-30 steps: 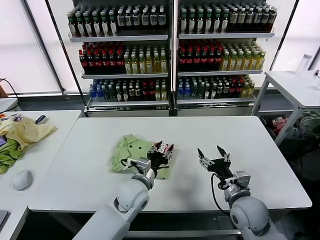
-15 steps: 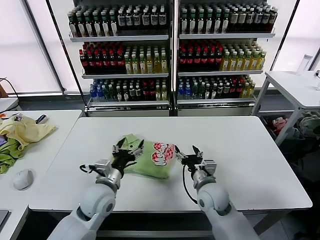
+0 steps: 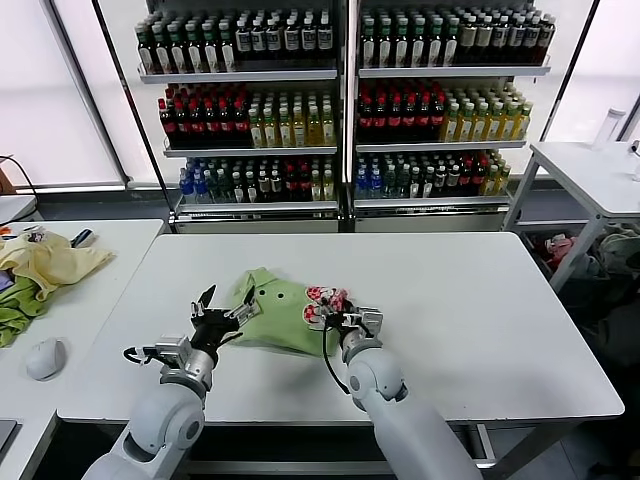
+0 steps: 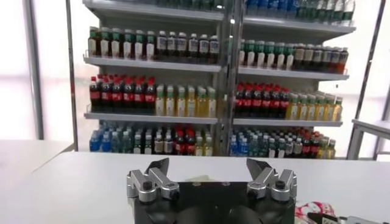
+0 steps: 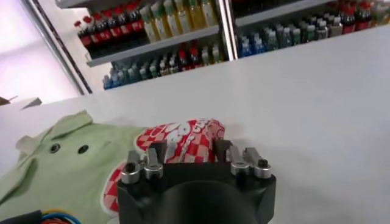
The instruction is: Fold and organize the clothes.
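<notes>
The surface [image 3: 480,300] is a white rectangular top with rounded corners. One light green polo shirt [image 3: 275,315] lies directly on it, partly folded, about midway between the front and back edges and left of the surface's centre line. The collar end with small dark buttons points toward the back-left corner; the red-and-white chest print [image 3: 322,300] sits at the shirt's right end, bunched upward.

A second white surface [image 3: 95,270] stands beside the left edge. On it lie a pale yellow garment [image 3: 50,262], a darker olive-green cloth [image 3: 15,312] at its outer edge, and a rounded white object [image 3: 46,358] near its front edge.
</notes>
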You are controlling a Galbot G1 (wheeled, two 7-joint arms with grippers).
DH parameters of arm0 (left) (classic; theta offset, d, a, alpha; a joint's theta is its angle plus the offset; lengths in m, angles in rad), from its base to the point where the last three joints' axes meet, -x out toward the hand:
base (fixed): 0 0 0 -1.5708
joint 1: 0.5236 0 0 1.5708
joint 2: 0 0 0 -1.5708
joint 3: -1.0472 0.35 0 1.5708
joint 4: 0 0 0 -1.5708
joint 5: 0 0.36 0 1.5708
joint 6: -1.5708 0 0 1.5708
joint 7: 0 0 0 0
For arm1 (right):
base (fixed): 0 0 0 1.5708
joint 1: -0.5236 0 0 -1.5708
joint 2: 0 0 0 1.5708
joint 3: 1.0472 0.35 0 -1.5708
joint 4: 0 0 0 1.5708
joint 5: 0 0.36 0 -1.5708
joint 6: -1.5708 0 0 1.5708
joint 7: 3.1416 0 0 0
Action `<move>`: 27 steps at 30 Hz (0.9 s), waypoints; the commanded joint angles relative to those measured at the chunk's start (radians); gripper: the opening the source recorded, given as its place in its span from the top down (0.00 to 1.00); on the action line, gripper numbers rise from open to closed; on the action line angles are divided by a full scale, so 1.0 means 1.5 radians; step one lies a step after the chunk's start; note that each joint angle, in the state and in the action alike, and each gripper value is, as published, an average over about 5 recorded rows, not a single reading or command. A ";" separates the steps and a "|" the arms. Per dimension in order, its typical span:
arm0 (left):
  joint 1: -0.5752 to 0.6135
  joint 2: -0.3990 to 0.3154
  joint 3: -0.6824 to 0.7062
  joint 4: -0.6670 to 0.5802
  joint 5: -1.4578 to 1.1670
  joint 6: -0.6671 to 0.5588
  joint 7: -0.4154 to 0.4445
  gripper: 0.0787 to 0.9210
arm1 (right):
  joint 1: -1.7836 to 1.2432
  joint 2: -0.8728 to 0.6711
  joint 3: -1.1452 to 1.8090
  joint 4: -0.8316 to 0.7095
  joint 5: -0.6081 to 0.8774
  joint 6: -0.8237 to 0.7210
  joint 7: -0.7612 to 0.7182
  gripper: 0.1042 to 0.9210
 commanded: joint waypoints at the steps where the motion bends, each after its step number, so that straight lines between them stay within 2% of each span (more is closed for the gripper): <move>1: 0.032 0.005 -0.031 -0.011 0.008 -0.005 -0.002 0.12 | 0.029 0.018 -0.021 -0.052 0.031 -0.019 0.035 0.53; 9: 0.044 0.003 -0.034 -0.018 0.015 -0.005 -0.002 0.12 | 0.054 -0.063 -0.017 -0.057 -0.039 -0.040 -0.031 0.83; 13: 0.046 -0.001 -0.033 -0.020 0.023 -0.005 -0.001 0.12 | 0.087 -0.102 -0.018 -0.078 -0.078 -0.035 -0.077 0.93; 21: 0.052 -0.014 -0.033 -0.020 0.054 -0.005 0.001 0.12 | 0.177 -0.151 -0.019 -0.151 -0.148 -0.001 -0.132 0.96; 27: 0.056 -0.015 -0.035 -0.024 0.070 -0.004 0.003 0.12 | 0.172 -0.177 0.011 -0.149 -0.195 -0.001 -0.154 0.96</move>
